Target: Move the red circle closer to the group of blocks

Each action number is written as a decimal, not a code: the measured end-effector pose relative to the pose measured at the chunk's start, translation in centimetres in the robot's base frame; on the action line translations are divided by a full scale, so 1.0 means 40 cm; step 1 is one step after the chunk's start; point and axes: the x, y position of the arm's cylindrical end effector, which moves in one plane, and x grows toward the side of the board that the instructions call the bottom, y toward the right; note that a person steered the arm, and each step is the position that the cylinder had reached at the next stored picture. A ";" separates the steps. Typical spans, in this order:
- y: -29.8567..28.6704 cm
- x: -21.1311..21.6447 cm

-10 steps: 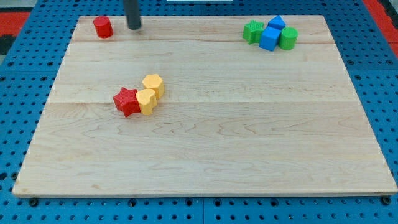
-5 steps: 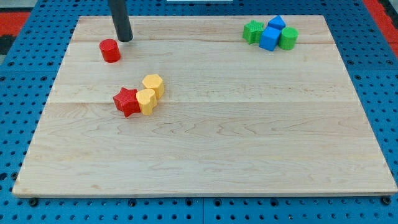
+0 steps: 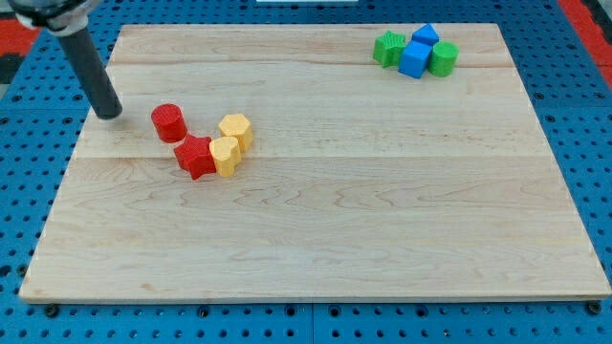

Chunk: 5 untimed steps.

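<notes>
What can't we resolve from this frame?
- Camera view: whether the red circle touches the red star; any gap is too small to see.
- Rod above my tip: cut off by the view's top edge.
- Blue blocks between the green blocks: overlapping, shapes unclear.

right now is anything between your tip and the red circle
No. In the camera view only bare wooden board lies between my tip, at the view's left, and the red circle, which sits beside the red star.
</notes>
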 end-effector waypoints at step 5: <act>0.215 -0.026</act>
